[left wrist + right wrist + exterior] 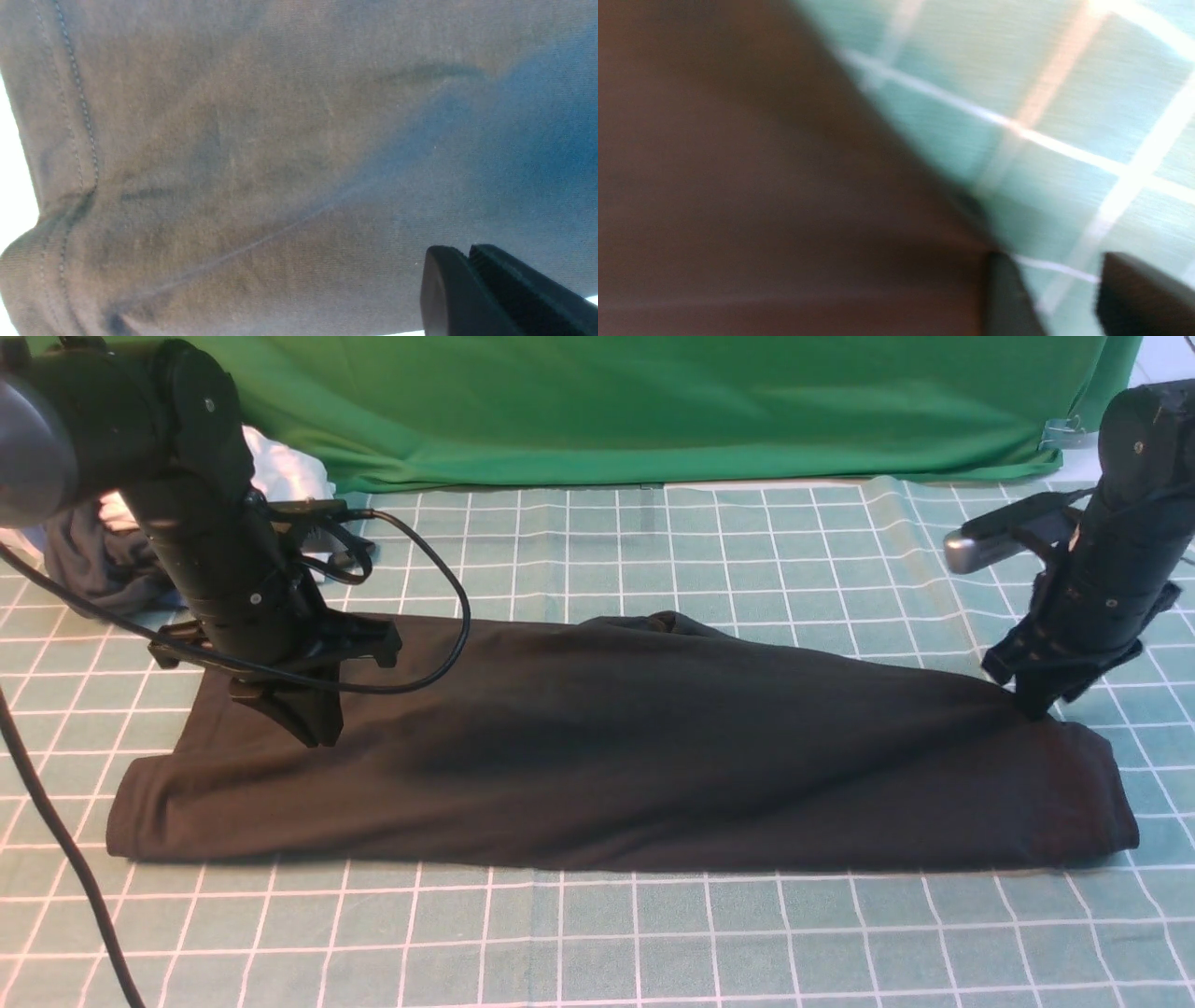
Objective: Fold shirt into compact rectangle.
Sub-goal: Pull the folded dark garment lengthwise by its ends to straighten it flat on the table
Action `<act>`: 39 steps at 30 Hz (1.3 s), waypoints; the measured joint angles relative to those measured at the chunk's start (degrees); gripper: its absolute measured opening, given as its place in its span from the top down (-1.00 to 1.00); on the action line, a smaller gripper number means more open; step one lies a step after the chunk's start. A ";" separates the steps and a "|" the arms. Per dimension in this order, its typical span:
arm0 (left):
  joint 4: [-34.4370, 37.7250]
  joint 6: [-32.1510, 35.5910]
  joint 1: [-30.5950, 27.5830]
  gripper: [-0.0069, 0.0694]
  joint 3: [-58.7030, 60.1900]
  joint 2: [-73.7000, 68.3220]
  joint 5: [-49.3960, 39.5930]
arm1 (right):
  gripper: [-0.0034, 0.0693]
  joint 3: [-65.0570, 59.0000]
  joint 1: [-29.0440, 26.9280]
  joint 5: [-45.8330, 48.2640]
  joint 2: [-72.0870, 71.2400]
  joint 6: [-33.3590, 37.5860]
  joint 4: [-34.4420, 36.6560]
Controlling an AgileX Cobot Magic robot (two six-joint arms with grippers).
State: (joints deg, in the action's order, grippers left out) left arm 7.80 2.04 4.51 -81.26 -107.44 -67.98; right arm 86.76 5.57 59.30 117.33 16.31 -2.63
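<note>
**A:** Where does the thing lie?

**B:** The large black-brown long-sleeved knit shirt (616,747) is stretched out as one long, low band on the mint-green tablecloth with the white grid (597,933). A small hump of cloth rises at the shirt's far edge.

**A:** And the pincers?

**B:** The left gripper (316,733) stands over the shirt's left part with its jaws pressed together, and I see no cloth between them. The right gripper (1034,709) is at the shirt's far right corner with its jaws spread. The right wrist view shows the grid between its fingers (1008,298), so it is pinching nothing.

**A:** So what is the step?

**B:** My guess is a crosswise fold, one end carried over toward the other. To do it well, bite every layer at the corner, not just the top one. Lift only enough to clear the shirt. Then lay the end down square with the shirt's long edges — smooth that hump first, or it gets trapped in the fold.
</note>
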 joint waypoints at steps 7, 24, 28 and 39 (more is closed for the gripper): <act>0.24 0.00 0.02 0.80 0.00 0.00 -0.07 | 0.07 2.80 0.36 8.31 -4.40 -5.62 -3.56; 0.38 2.77 0.07 0.79 0.61 9.41 0.04 | 0.46 -16.06 -1.59 -0.17 -12.55 -7.13 6.18; 0.02 1.62 0.07 0.79 3.59 13.77 0.27 | -0.40 -16.59 -1.59 -4.02 -12.37 -7.45 6.37; 3.11 1.12 0.07 0.79 15.48 30.50 6.00 | -0.73 -16.37 -1.59 -8.17 -5.72 -10.12 7.16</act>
State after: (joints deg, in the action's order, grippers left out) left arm 10.91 3.15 4.58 -65.78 -76.94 -61.98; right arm 70.39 3.98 51.14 111.61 6.19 4.53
